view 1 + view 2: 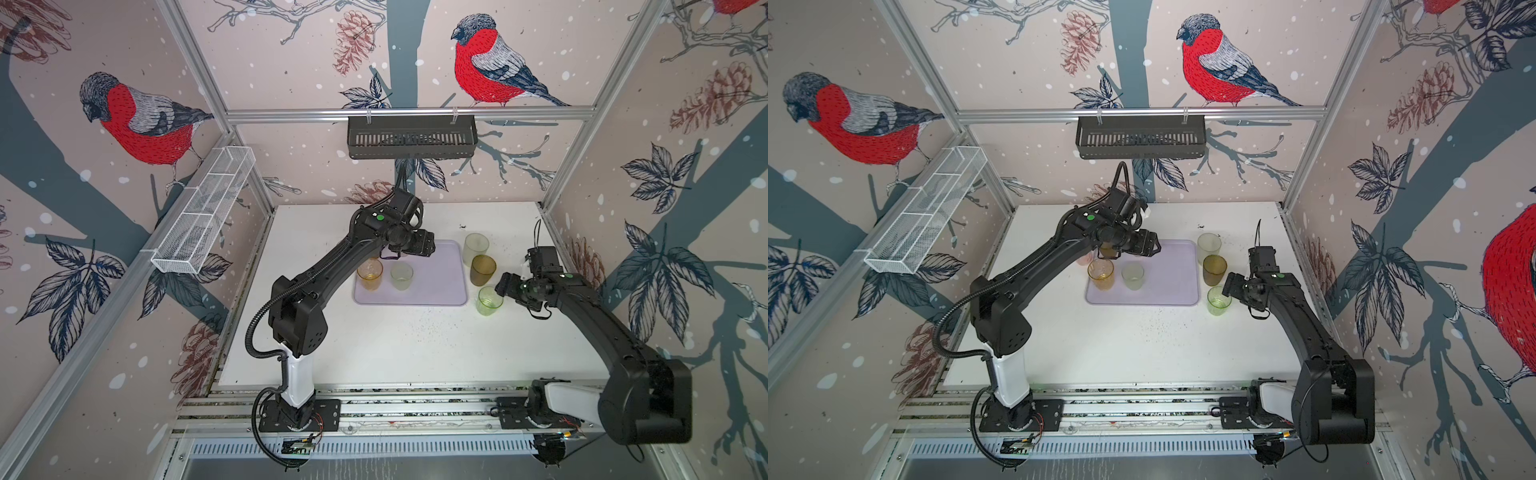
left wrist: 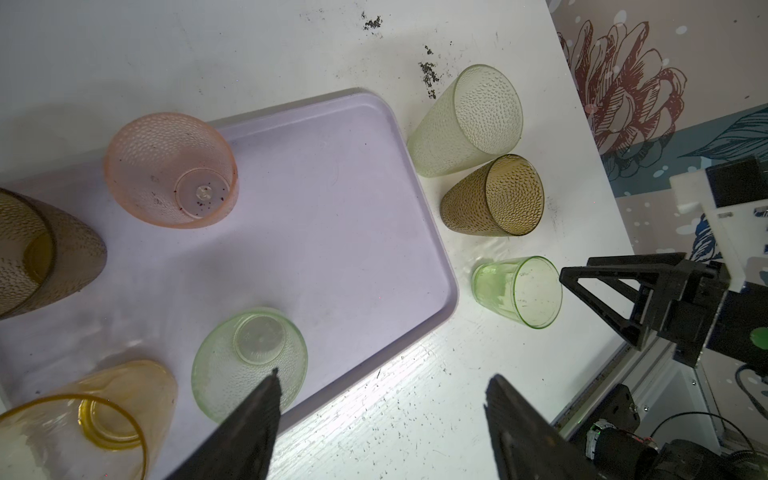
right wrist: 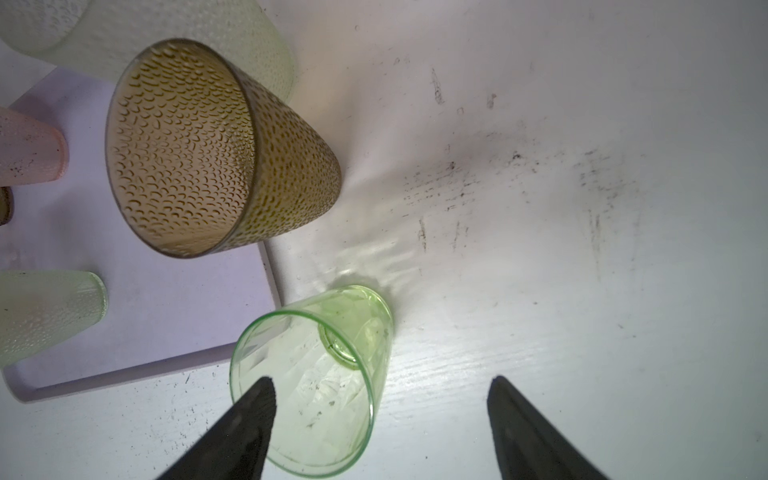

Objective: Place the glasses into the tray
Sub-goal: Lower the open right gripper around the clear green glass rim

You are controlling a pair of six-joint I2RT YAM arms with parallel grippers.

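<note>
The lilac tray (image 1: 432,286) (image 2: 332,208) lies mid-table. Standing in it are an amber glass (image 1: 370,274), a pale frosted green glass (image 1: 402,275), a pink glass (image 2: 170,170) and a brown one (image 2: 41,257). Right of the tray stand a tall pale green glass (image 1: 476,248), a brown glass (image 1: 483,270) and a bright green glass (image 1: 489,300) (image 3: 316,382). My left gripper (image 1: 432,247) (image 2: 382,374) hangs open and empty above the tray. My right gripper (image 1: 500,284) (image 3: 382,380) is open right beside the bright green glass, one finger over its mouth.
A black slotted basket (image 1: 411,137) hangs on the back wall and a white wire mesh basket (image 1: 203,212) on the left wall. The table's right edge and the side wall lie close behind the right arm (image 1: 582,307). Dark specks dot the tabletop.
</note>
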